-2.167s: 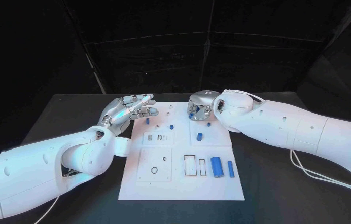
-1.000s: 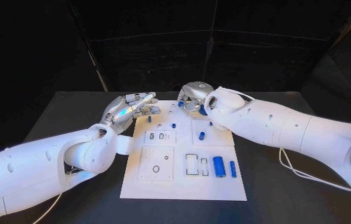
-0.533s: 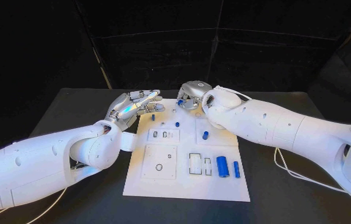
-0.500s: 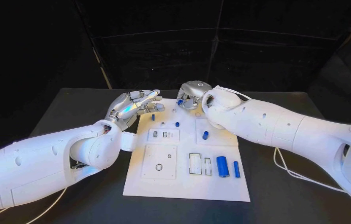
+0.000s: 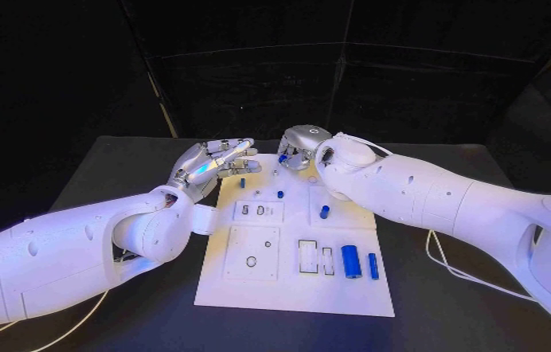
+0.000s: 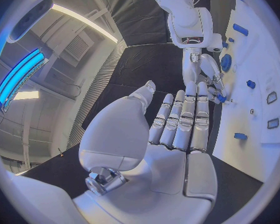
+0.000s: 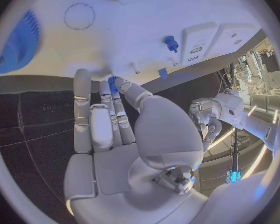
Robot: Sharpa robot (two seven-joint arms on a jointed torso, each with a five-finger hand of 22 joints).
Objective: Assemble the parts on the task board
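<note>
Right hand (image 5: 301, 146) at board's (image 5: 287, 288) far edge, fingers pinching a small blue part (image 7: 112, 80), left hand (image 5: 212, 163) beside left edge, fingers straight, holding nothing.

Dim bluish light, perhaps overhead; fisheye-warped edges.

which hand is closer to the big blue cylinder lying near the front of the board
Right, though neither is close. The blue cylinder lies at the board's near right; both the right hand and left hand are at the far end.
</note>
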